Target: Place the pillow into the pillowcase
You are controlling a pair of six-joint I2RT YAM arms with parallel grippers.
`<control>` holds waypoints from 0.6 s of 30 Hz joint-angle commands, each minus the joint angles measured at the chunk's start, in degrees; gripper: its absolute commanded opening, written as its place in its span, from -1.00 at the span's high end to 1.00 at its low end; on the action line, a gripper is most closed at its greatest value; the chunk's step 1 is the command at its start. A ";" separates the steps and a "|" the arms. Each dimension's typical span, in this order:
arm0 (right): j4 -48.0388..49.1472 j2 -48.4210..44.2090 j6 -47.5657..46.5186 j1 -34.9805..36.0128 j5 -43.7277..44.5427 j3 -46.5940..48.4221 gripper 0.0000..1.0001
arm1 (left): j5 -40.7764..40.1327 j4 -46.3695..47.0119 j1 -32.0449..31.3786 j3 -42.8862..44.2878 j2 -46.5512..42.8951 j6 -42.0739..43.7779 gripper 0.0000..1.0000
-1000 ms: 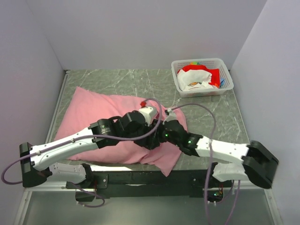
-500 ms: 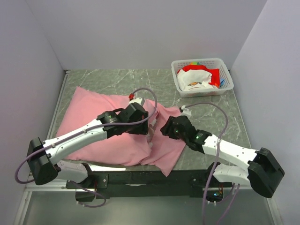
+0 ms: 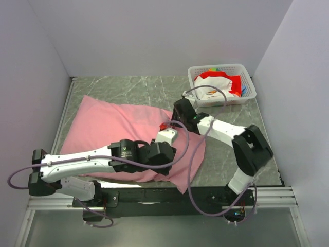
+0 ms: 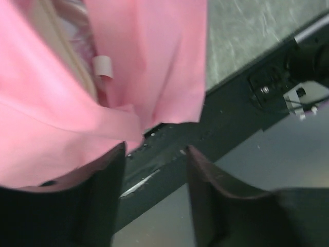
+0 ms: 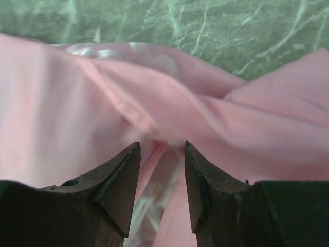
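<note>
The pink pillowcase (image 3: 110, 131) lies bulging across the left and middle of the table. In the top view the pillow is hidden inside it. In the left wrist view a cream strip of the pillow (image 4: 61, 46) shows between pink folds, beside the white label (image 4: 103, 66). My left gripper (image 3: 165, 153) hangs at the pillowcase's near right corner. Its jaws (image 4: 154, 149) are open and empty over the table's black front rail, and the left finger is well above the fabric. My right gripper (image 3: 177, 117) sits at the far right edge of the pillowcase (image 5: 169, 98), open (image 5: 162, 146) just above twisted pink folds.
A white basket (image 3: 245, 72) with red and white cloth items stands at the back right. The right arm's elbow (image 3: 252, 149) rises over the right side of the marble table (image 3: 226, 134). Grey walls close in on three sides. The black front rail (image 4: 231, 118) runs under the left gripper.
The right arm has swung from the near middle to the far right edge of the pillowcase. The left gripper has drawn back toward the near edge, over the case's front right corner.
</note>
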 commanded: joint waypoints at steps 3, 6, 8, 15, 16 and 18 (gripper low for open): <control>-3.07 9.82 -3.35 -1.71 -0.12 8.79 0.11 | -0.75 8.17 -4.34 -7.97 1.94 -3.33 -0.09; -4.56 11.67 -3.88 -3.37 -0.65 11.79 0.54 | -5.58 10.74 -4.34 -12.72 3.70 -6.22 -0.31; -6.04 11.76 -4.40 -4.60 -0.65 13.37 0.79 | -7.69 10.12 -3.90 -13.69 4.58 -7.64 -0.46; -11.15 10.70 -6.07 -9.44 -2.93 23.90 1.00 | -1.64 17.59 -1.09 -19.67 3.96 -5.27 0.03; -11.94 10.97 -6.16 -9.79 -3.11 25.32 1.00 | -0.68 17.94 -1.00 -19.93 4.23 -5.01 0.13; -14.13 11.58 -6.77 -9.79 -3.98 28.39 0.95 | 0.47 18.99 -0.56 -20.46 4.93 -4.48 0.66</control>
